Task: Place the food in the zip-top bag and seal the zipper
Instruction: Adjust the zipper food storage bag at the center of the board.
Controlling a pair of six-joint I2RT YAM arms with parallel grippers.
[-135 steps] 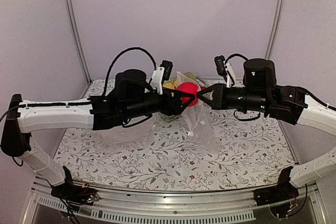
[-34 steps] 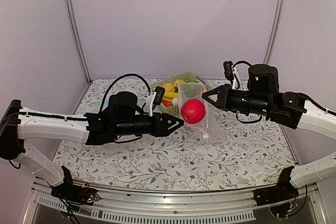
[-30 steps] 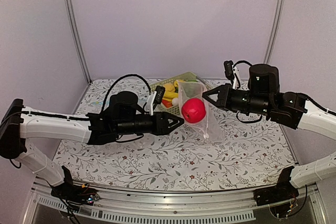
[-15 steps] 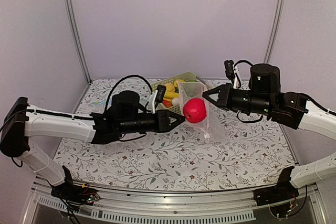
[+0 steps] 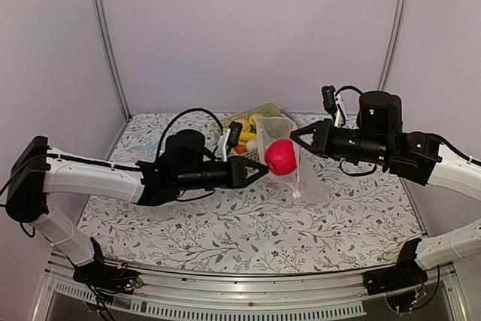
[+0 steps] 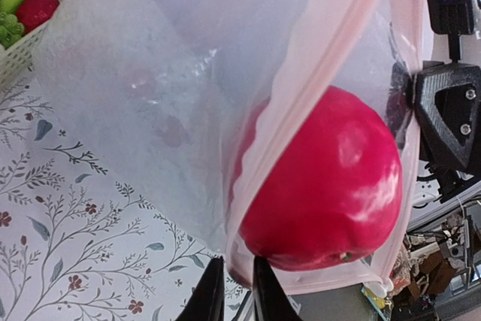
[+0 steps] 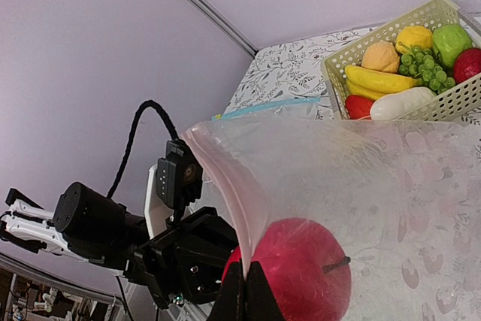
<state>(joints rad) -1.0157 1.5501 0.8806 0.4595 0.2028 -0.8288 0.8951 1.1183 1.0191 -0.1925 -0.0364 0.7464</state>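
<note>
Crept left gripper (image 5: pixel 258 171) forward to the zip-top bag (image 5: pixel 302 180) lip; nearly together, can't tell if gripping plastic. Clamped on mouth edge with right gripper (image 7: pixel 242 274), dangling bag with red apple (image 5: pixel 279 157) inside. Mid-loading; next probably spread mouth, fetch food from basket (image 7: pixel 440 107).

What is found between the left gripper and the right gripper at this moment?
The red apple, inside the clear zip-top bag, hangs between the left gripper and the right gripper. The top external view shows it.
</note>
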